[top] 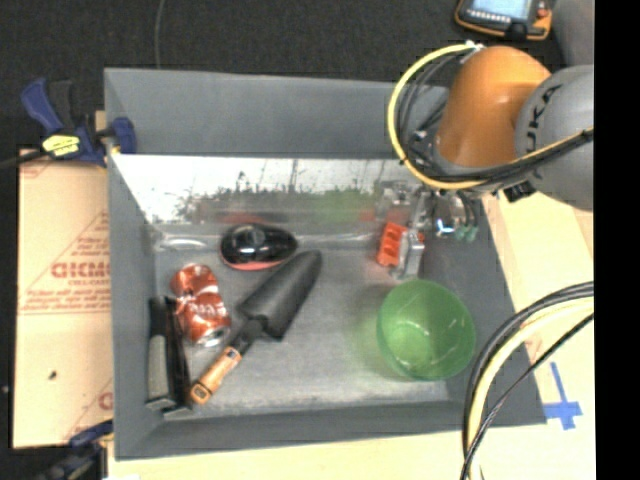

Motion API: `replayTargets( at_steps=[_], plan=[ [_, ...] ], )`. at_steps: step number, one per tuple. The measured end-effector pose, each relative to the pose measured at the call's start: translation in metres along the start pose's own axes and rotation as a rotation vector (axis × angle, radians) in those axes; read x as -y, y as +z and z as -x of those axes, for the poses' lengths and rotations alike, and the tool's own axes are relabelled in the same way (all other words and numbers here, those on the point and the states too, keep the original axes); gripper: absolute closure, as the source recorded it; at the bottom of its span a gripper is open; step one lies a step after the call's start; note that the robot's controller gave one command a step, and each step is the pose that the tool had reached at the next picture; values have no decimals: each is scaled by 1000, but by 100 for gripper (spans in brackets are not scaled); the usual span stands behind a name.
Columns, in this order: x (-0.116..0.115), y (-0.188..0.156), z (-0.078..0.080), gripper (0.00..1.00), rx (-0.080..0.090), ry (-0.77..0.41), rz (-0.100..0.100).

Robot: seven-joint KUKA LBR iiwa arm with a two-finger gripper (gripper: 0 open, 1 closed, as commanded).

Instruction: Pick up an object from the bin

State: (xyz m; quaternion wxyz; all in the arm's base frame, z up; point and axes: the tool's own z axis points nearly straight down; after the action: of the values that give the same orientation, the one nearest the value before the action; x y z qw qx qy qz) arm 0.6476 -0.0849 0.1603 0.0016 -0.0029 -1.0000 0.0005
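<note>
My gripper (416, 240) hangs low at the back right of the bin, close to the far wall. A small orange-red block (391, 244) sits right against its left side; I cannot tell whether it is gripped or only touching. Just in front of the gripper stands a translucent green bowl (425, 329), upright with its mouth upward. To the left, in the middle of the bin, lies a black trowel (280, 299) with a brown handle pointing to the front left.
A black and red computer mouse (257, 245) lies near the back wall. A crumpled red can (199, 304) and a long black tool (161, 356) lie along the left side. The arm's orange cover and cables hang over the bin's right rim.
</note>
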Motion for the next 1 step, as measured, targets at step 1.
replayTargets(
  at_steps=[1],
  plan=[
    [0,-6,1,0,8,-2,-1]
  ],
)
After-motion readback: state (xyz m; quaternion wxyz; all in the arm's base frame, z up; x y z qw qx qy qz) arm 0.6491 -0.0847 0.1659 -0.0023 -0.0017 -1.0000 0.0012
